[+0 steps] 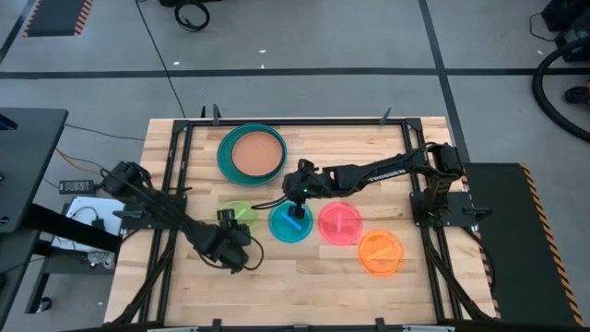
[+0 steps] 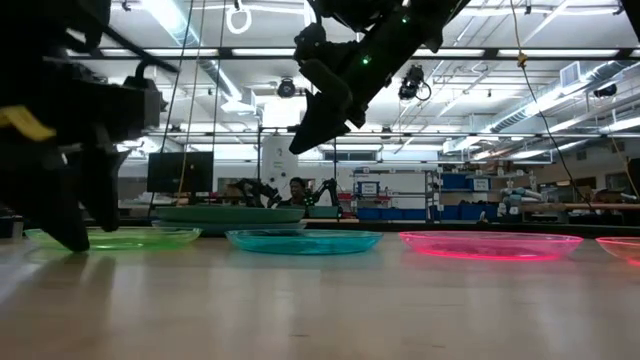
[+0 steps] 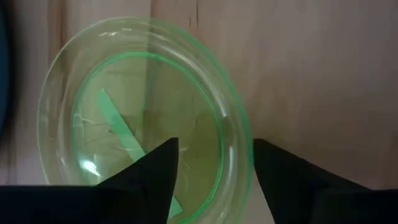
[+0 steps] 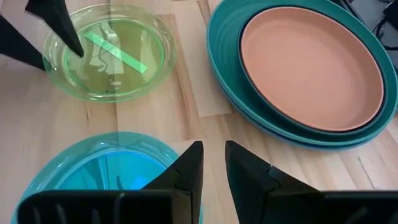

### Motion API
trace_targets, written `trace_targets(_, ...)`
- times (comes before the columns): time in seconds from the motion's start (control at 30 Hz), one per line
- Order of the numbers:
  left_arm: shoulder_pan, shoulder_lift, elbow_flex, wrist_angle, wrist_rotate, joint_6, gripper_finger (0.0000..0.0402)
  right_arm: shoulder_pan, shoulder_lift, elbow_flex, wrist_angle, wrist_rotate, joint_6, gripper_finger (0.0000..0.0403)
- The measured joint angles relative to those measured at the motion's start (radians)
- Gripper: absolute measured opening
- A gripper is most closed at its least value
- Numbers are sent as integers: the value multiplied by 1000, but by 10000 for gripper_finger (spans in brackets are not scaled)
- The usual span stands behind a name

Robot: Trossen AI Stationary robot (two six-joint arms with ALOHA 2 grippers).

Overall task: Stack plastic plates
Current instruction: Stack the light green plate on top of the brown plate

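Note:
A tan plate (image 1: 256,153) lies inside a large teal plate (image 1: 225,153) at the far side of the table, left of the middle. Small translucent plates lie in a row on the table: green (image 1: 238,213), teal-blue (image 1: 291,224), pink (image 1: 339,223) and orange (image 1: 381,252). My left gripper (image 3: 214,168) is open and low at the green plate's near rim (image 3: 244,155), one finger over the plate and one outside it. I cannot see it touching. My right gripper (image 4: 213,165) is slightly open and empty. It hangs well above the teal-blue plate's far rim (image 4: 155,146), as the low view (image 2: 308,135) shows.
A black frame (image 1: 175,138) runs around the wooden table top. Bare wood lies along the near edge (image 1: 304,295) and at the far right (image 1: 369,143). A person sits in the room beyond the table (image 2: 297,190).

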Motion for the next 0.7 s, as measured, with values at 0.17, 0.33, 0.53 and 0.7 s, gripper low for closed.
trace_targets(0.17,-1,19,4,-9,8,1,168,6,0,0,6,-1,-4,79)
trace_targets(0.33,-12,21,2,-16,17,7,83,15,0,0,3,-5,-5,79)
trace_targets(0.53,-13,13,-3,-66,27,31,10,40,0,0,-9,-8,-4,79)
trace_targets(0.7,-17,-24,-3,-110,41,30,7,77,0,0,-51,-6,11,79)
